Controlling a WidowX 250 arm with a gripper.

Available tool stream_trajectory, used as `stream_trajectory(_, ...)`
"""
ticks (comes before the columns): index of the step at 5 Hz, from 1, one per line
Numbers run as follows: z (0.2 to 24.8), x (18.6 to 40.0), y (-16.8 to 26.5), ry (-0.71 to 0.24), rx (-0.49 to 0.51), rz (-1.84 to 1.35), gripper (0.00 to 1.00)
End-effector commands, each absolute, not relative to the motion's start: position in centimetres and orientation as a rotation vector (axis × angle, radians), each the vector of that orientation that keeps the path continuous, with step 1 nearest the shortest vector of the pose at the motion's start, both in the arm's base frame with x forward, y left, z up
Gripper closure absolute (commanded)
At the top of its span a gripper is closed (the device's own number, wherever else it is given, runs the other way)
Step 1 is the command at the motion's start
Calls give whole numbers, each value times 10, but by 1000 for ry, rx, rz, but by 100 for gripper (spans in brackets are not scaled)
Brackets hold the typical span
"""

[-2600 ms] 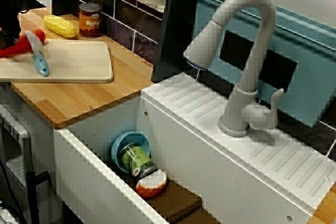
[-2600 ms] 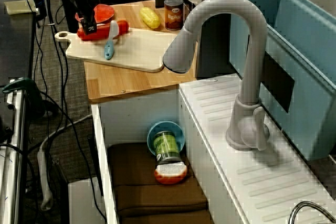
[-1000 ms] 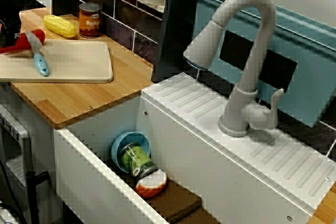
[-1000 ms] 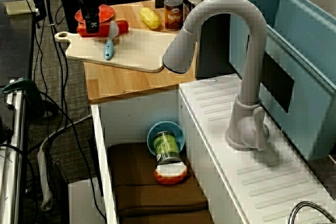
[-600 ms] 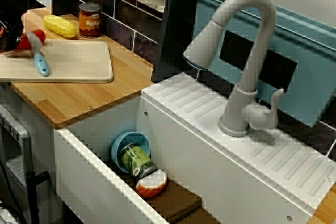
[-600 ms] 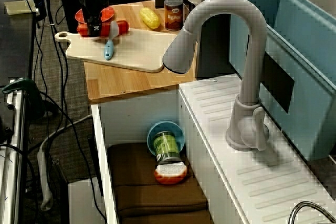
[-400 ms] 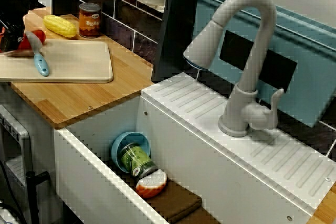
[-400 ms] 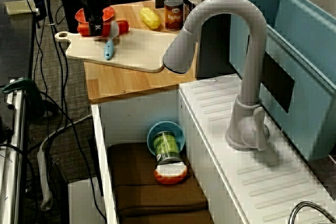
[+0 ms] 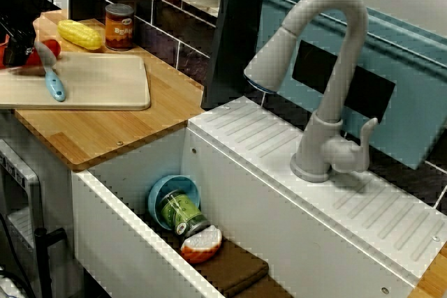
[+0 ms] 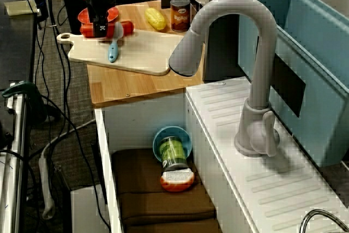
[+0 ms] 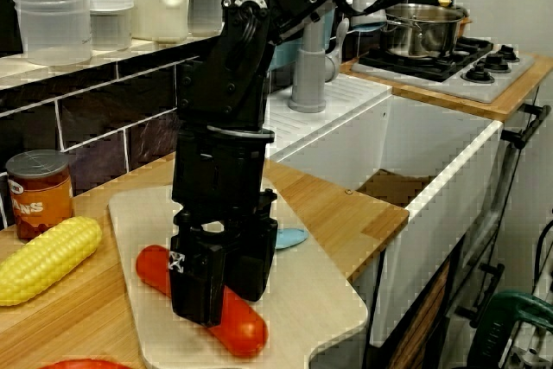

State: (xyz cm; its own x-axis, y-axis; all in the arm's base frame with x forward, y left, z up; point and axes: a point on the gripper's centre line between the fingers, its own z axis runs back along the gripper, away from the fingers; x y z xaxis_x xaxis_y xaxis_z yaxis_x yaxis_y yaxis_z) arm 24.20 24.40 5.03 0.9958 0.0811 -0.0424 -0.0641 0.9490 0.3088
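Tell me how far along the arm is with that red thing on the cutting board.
Done: the gripper is down over the long red piece, fingers either side. In hand: the grip; whether it is shut is unclear. Left: any lift; the piece lies flat on the cutting board, knife beside it.

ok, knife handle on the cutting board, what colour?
Light blue; the knife handle shows best in the view across the sink.

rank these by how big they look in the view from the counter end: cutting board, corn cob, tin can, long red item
1. cutting board
2. corn cob and tin can, about alike
long red item: likely near those, but the gripper hides its middle, so unranked
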Motion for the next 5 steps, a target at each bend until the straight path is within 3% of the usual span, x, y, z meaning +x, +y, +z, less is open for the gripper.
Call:
stream_trajectory(1, 60, 247, 248, 34, 344, 80, 0)
stream_trajectory(5, 55, 247, 249, 89, 304, 56, 0)
